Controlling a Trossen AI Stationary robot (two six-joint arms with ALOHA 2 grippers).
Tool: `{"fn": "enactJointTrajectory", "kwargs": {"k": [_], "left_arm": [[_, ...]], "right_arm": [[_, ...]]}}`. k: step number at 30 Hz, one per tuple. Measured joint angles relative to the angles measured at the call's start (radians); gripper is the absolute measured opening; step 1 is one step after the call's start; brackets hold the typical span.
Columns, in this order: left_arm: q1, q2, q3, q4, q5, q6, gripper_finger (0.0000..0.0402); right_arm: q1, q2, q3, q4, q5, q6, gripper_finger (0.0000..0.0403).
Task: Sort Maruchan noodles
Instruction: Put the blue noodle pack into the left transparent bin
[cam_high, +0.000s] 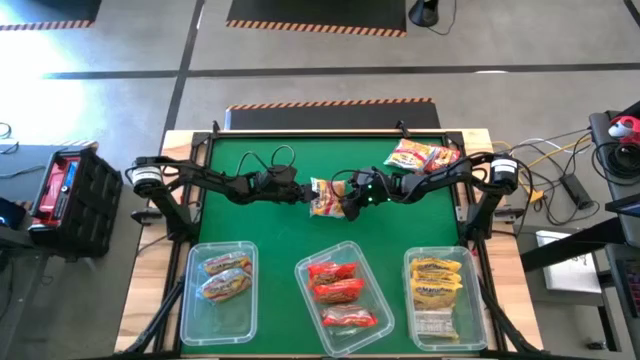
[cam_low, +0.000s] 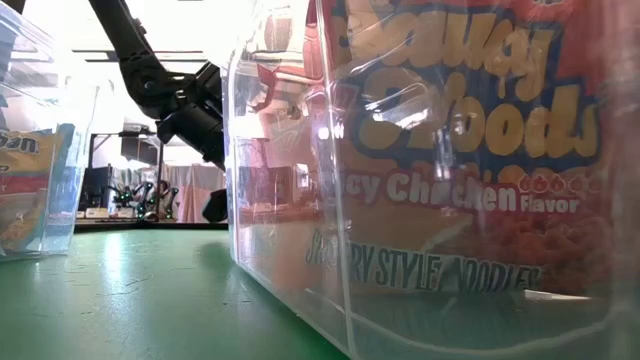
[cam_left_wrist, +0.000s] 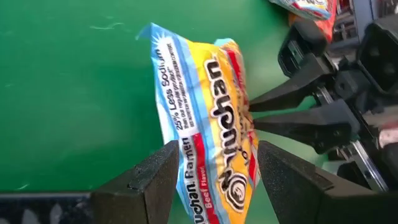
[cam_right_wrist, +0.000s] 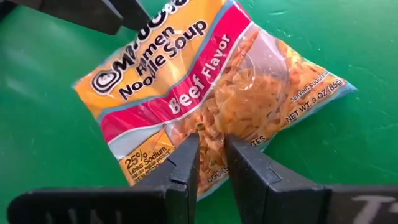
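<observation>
High view: both grippers meet mid-table at a beef noodle packet (cam_high: 325, 197); right gripper (cam_right_wrist: 212, 163) pinches its edge, left gripper (cam_left_wrist: 211, 180) straddles it, spread.

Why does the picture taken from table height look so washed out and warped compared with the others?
Low view: bright backlight from the room whitens the top, and the clear bin sits right against the lens, so the red packet inside looms huge, streaked with glare. High view: evenly lit. Wrist views: the beef packet reads sharply.
</observation>
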Motion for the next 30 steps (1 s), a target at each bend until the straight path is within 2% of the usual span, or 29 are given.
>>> {"fn": "enactJointTrajectory", "kwargs": {"k": [24,30], "left_arm": [[-0.002,0.013,0.030,-0.011,0.009,0.045,0.0201],[-0.002,0.063,0.069,-0.008,0.011,0.072,0.0201]], "right_arm": [[0.001,0.015,-0.006,-0.065,0.009,-0.055,0.0068],[0.001,0.016,-0.006,-0.065,0.010,-0.056,0.0068]]}}
